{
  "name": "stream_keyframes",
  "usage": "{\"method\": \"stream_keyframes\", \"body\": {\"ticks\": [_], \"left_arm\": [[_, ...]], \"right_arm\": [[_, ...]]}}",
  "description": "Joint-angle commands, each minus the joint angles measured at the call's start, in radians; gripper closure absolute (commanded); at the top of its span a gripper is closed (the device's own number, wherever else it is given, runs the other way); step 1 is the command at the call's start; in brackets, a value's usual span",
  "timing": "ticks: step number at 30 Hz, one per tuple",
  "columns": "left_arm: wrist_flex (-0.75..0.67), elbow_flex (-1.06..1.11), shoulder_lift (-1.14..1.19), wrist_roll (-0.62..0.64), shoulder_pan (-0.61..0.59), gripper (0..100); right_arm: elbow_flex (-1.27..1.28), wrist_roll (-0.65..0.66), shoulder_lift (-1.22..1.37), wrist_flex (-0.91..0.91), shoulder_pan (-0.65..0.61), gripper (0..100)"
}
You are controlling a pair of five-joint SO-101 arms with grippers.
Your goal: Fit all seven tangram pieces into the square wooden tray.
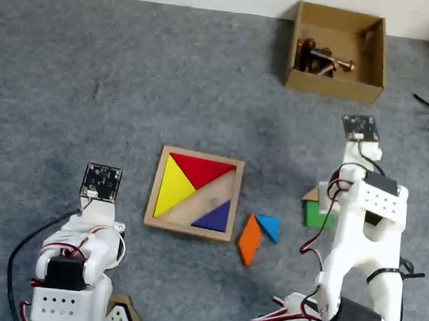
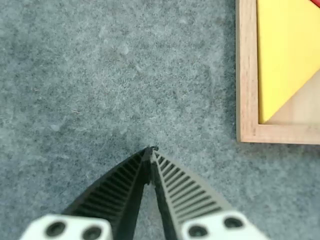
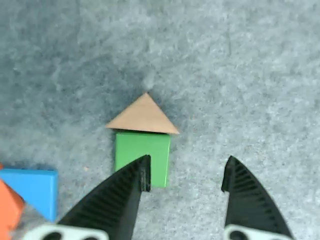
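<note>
In the high view the left arm sits folded at lower left, its left gripper [image 2: 151, 151] pressed together over grey carpet [image 2: 100, 75] beside the square wooden tray [image 2: 246, 75]. The right arm stretches up the right side, its right gripper [image 3: 187, 172] spread above a green square piece [image 3: 144, 145] that touches a tan triangle [image 3: 144, 116]. The tray, at centre, holds a yellow triangle [image 1: 171, 187], a red triangle [image 1: 201, 169] and a dark blue triangle [image 1: 215, 217]; an orange parallelogram [image 1: 250, 239] and a light blue triangle [image 1: 269, 226] lie just right of it
</note>
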Motion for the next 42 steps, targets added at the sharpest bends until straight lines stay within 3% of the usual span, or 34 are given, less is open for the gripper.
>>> {"method": "stream_keyframes", "body": {"ticks": [1,17,28,34,42], "left_arm": [[0.003,0.018,-0.010,0.002,0.012,99],[0.003,0.018,-0.010,0.002,0.012,99],[0.003,0.018,-0.010,0.002,0.012,99],[0.003,0.018,-0.010,0.002,0.012,99],[0.003,0.018,-0.010,0.002,0.012,99]], "right_arm": [[-0.062,0.006,-0.038,-0.030,0.013,77.2],[0.022,0.006,-0.039,-0.021,-0.186,77.2],[0.024,0.006,-0.045,0.364,-0.498,77.1],[0.027,-0.175,-0.045,0.389,-0.619,77.1],[0.030,-0.175,-0.044,0.387,-0.786,77.1]]}}
